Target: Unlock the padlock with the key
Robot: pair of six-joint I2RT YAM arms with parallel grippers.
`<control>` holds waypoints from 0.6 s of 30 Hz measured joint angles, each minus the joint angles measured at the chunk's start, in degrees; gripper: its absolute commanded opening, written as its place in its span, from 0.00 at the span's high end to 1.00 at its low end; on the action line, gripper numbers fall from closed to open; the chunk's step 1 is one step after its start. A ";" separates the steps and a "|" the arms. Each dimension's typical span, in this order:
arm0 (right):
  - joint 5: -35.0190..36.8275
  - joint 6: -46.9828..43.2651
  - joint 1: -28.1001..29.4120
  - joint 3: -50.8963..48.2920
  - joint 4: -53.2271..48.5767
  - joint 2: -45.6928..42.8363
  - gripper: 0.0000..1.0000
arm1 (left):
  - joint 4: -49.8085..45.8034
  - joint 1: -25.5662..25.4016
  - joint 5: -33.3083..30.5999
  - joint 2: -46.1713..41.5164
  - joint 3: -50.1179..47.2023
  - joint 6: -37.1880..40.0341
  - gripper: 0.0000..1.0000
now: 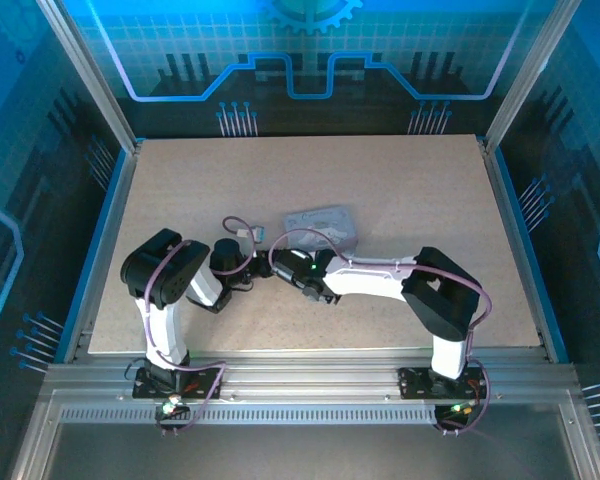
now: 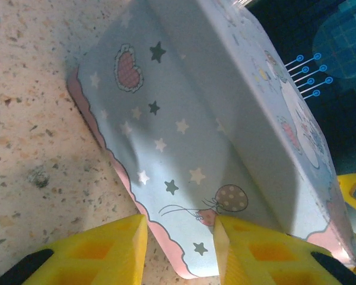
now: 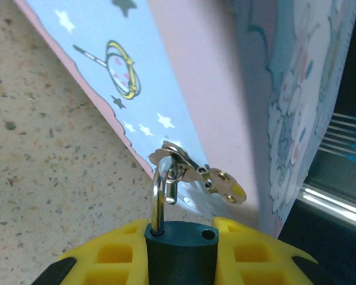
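Top view: I'm seeing tin (image 1: 325, 218) on table (image 1: 410, 180), left arm (image 1: 165, 275) and right arm (image 1: 380, 278) converging on its near-left corner.

Left wrist: left gripper (image 2: 179, 231) standing part-open astride tin's pink rim; I cannot tell if it's pinching.

Right wrist: right gripper (image 3: 181, 230) clamping padlock (image 3: 181, 261) body just beside tin; shackle (image 3: 158, 193) hanging through tin's hasp (image 3: 187, 169).

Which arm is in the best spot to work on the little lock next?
Right, I'd say. The right gripper clamps the padlock, its shackle hooked through the clasp on the tin. The left gripper sits at the tin's edge, away from the lock.
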 measured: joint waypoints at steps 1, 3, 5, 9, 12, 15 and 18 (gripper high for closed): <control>0.26 -1.42 0.09 -0.74 1.51 0.00 1.00 | 0.00 0.04 0.02 0.09 0.11 0.00 0.64; 0.79 -4.33 0.13 -1.95 4.39 0.00 1.00 | -0.11 0.17 0.02 0.24 0.39 0.00 0.64; 1.95 -6.75 0.24 -2.73 6.93 0.02 1.00 | 0.02 0.31 -0.02 0.63 0.76 -0.02 0.64; 6.03 -11.10 0.63 -3.26 11.65 0.72 1.00 | 1.20 0.83 -0.28 2.10 1.92 -0.20 0.65; 8.52 -14.93 1.09 -5.07 17.33 1.53 1.00 | 3.06 1.18 -0.92 3.89 3.08 -0.63 0.67; 9.92 -18.84 1.81 -7.34 23.26 2.38 1.00 | 4.57 1.29 -1.38 5.46 4.26 -1.38 0.69; 9.53 -20.11 1.88 -7.61 26.16 2.75 1.00 | 4.81 1.40 -1.99 6.29 5.18 -1.68 0.72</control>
